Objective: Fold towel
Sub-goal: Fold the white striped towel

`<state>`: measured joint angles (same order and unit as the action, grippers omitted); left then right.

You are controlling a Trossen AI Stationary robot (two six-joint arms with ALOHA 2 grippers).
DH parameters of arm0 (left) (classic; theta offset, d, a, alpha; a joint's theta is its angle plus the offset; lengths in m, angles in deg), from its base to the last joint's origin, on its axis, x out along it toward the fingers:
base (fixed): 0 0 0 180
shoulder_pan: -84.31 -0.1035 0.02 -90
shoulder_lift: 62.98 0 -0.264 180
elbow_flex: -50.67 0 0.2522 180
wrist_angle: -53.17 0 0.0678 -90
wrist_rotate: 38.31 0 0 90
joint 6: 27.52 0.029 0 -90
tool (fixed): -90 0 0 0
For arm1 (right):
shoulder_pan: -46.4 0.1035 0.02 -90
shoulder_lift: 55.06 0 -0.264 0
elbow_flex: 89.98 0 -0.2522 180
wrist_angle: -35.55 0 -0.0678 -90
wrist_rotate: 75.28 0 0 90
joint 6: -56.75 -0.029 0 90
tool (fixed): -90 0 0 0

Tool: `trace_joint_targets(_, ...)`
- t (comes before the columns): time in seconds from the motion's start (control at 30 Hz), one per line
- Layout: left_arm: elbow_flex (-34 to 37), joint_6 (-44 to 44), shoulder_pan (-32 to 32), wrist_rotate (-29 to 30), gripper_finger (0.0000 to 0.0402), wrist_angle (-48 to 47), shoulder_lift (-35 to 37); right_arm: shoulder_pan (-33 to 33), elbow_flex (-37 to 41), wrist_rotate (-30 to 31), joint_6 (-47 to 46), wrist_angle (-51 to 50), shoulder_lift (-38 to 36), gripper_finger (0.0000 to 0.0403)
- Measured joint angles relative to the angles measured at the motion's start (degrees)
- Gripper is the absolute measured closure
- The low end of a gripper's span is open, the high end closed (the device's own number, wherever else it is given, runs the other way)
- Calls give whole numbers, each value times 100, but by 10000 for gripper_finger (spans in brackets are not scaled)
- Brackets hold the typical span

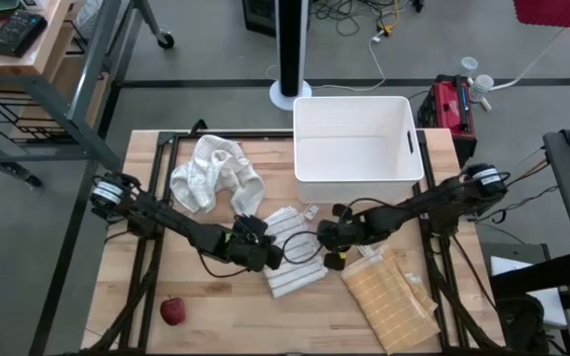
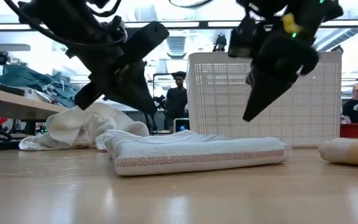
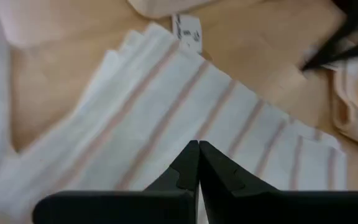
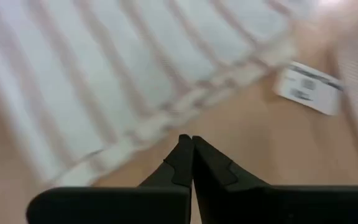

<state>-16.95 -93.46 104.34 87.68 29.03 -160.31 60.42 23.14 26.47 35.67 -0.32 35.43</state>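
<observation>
- left gripper (image 3: 198, 144): the two dark fingers are pressed together tip to tip with nothing between them. it hangs above the striped towel (image 1: 293, 255), near the towel's left end as seen from above, and the low view shows it clear of the cloth.
- right gripper (image 4: 192, 139): fingers likewise closed flat against each other, empty. it hovers over bare wood at the towel's right edge, close to a small white tag (image 4: 308, 88) that lies on the table.
- the striped towel is one folded white cloth with thin reddish stripes, lying flat on the wooden table (image 1: 146, 326) near its middle, between the two grippers. in the high view its long axis runs diagonally, from the near left up toward the white bin (image 1: 352, 148); the stripes run across that axis. in the low view it shows as a low, thick, layered slab with a striped hem facing the camera.
- other cloths: one crumpled white towel (image 1: 214, 174) at the far left of the table, well apart from the grippers, and one folded tan towel (image 1: 389, 297) at the near right, just beside the striped one.
- one white bin stands at the far edge of the table, right of centre.
- one red apple (image 1: 172, 311) sits alone near the front left corner.
- two people stand in the room behind the table in the low view.
</observation>
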Motion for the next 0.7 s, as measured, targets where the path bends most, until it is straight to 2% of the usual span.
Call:
trace_joint_targets(0.13, 70, 363, -144, 100, 401, 7, -3, 343, 0, -475, 191, 354, -82, 403)
trace_joint_targets(0.37, 216, 271, -339, -49, 402, -95, -3, 868, -10, -487, -181, 1200, 258, 403)
trace_joint_targets(0.7, 574, -228, -336, -257, 401, -106, -6, 840, -81, -787, -137, 1082, 924, 403)
